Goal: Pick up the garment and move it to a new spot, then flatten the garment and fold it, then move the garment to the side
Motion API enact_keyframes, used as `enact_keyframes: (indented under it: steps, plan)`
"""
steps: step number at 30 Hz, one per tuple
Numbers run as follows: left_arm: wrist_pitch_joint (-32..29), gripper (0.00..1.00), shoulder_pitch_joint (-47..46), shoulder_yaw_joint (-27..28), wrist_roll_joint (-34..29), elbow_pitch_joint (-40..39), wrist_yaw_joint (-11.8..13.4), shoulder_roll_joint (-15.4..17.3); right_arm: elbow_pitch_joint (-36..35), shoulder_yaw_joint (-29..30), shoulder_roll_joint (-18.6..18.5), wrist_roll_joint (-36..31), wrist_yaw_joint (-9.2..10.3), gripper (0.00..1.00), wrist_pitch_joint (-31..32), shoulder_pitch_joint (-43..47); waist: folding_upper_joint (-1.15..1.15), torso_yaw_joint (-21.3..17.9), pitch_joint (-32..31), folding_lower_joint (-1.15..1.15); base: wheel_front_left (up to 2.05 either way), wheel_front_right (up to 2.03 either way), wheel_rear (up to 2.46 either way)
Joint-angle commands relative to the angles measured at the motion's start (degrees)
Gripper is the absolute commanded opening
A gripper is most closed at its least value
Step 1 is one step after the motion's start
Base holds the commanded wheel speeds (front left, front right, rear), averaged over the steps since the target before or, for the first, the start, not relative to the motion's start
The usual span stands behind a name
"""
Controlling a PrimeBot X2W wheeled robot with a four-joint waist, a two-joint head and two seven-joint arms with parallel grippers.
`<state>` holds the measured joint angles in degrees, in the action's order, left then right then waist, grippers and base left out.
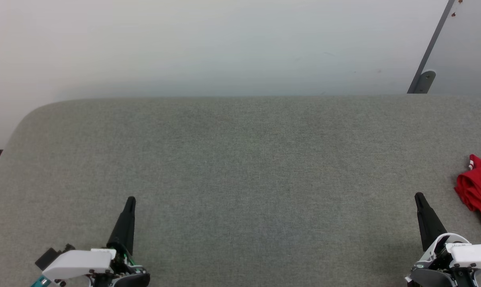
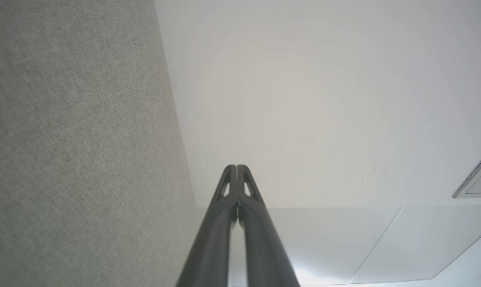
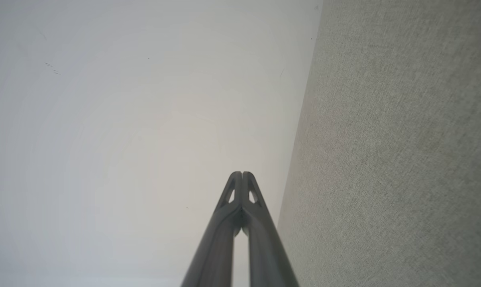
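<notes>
the red shirt (image 1: pixel 479 187) lies bunched in a heap at the far right edge of the grey fabric-covered bench (image 1: pixel 240 167), partly cut off by the edge of the head view. a bit of white and red trim shows at its top.

the left end effector (image 1: pixel 130 200) sits at the lower left over the bench, well apart from the shirt. it is clenched, its two dark fingers pressed together with nothing between them, as the left wrist view (image 2: pixel 236 167) shows.

the right end effector (image 1: pixel 419 197) sits at the lower right, near the shirt but not touching it. it is clenched too, tips meeting in the right wrist view (image 3: pixel 242 173).

a pale wall (image 1: pixel 224 48) rises behind the bench, with a slanted grey post (image 1: pixel 429 52) at the upper right.
</notes>
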<state>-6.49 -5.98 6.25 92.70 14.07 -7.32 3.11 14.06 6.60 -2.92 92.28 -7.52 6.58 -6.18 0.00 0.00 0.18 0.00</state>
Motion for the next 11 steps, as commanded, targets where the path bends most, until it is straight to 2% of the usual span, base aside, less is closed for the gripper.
enact_keyframes:
  steps: [1, 11]
  plan:
    - [0.06, 0.0, -0.57, 0.16, -0.21, 0.07, -0.3, -0.1, 0.0, -0.04, 0.18, 0.25, 0.06, 0.0, 0.11, -0.16, 0.0, 0.0, 0.0, 0.0, 0.0, 0.0, 0.0]
    - [0.03, 0.0, -0.57, 0.18, -0.26, 0.07, -0.3, -0.12, 0.0, -0.04, 0.18, 0.25, 0.06, 0.0, 0.1, -0.16, 0.0, 0.0, 0.0, 0.0, 0.0, 0.0, 0.0]
